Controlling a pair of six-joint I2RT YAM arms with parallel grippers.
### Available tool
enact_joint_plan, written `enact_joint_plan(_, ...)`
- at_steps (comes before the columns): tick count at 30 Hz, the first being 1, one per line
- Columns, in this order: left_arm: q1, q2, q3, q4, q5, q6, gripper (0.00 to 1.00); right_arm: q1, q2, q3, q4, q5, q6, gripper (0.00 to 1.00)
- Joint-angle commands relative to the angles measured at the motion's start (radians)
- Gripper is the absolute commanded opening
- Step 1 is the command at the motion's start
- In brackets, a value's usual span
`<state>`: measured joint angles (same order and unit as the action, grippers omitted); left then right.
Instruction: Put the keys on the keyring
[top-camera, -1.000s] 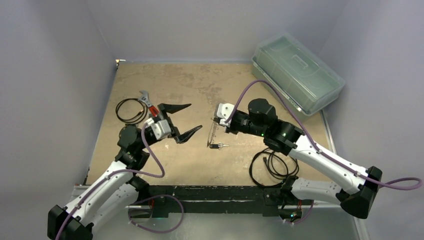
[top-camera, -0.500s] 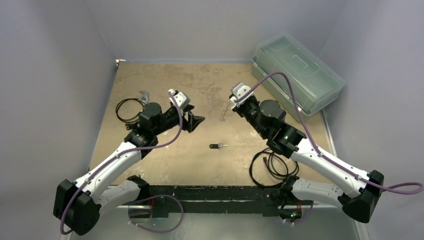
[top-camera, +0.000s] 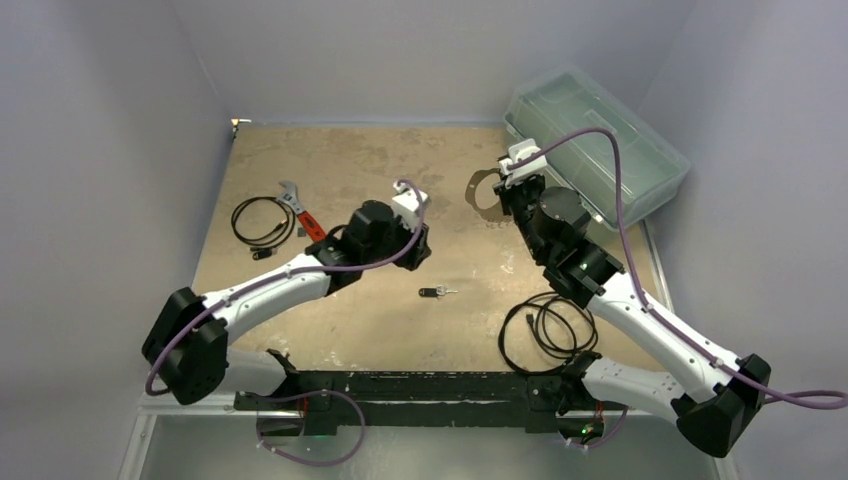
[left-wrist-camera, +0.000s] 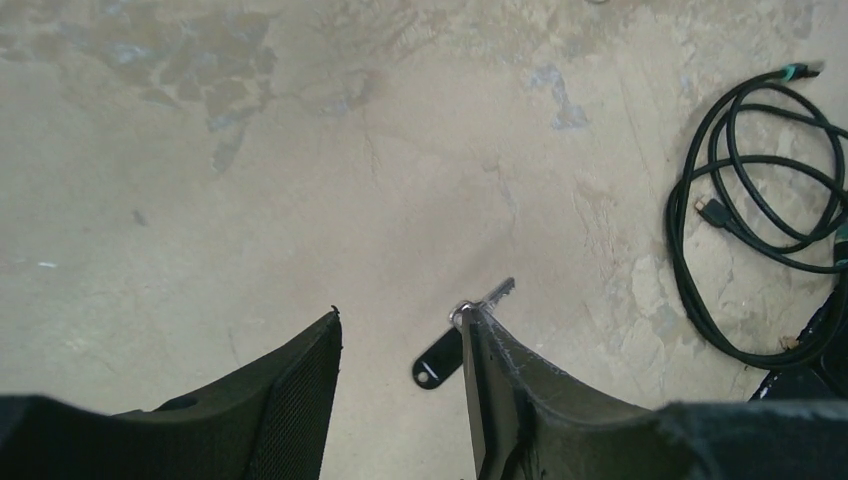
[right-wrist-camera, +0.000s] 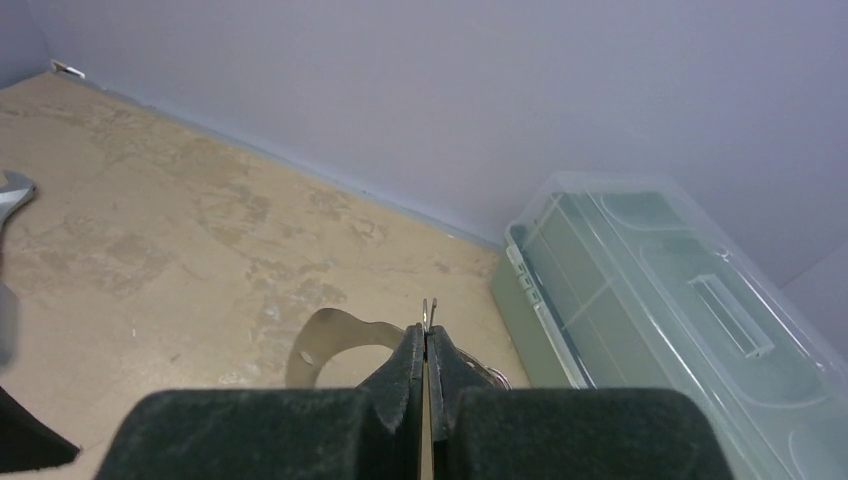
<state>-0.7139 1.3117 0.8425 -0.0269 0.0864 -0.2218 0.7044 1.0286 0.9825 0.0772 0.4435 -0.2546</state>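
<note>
Nothing is threaded yet. The tiny black-headed silver key (top-camera: 437, 292) lies on the tan bench (top-camera: 300, 160) at frame centre, beside the half-open, empty left jaws. The right jaws, fully closed, pinch the broad, flat keyring (right-wrist-camera: 325, 322) at upper right, well apart.

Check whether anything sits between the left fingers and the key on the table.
Nothing visible does. The key lies on the bare table just below the open left fingers, and one of them overlaps its edge in the wrist view.
</note>
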Motion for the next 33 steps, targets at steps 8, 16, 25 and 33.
enact_joint_plan(8, -0.233, 0.243, 0.161, -0.186, -0.262, -0.110, 0.42, -0.010, -0.040, 0.026, -0.002, 0.034, 0.080, 0.00)
enact_joint_plan(16, -0.294, 0.377, 0.238, -0.244, -0.313, -0.161, 0.38, -0.011, -0.041, 0.032, -0.015, 0.034, 0.083, 0.00)
enact_joint_plan(25, -0.329, 0.441, 0.270, -0.255, -0.326, -0.154, 0.37, -0.011, -0.043, 0.027, -0.020, 0.022, 0.081, 0.00)
enact_joint_plan(33, -0.358, 0.509, 0.322, -0.308, -0.377, -0.140, 0.28, -0.011, -0.048, 0.022, -0.019, 0.019, 0.079, 0.00)
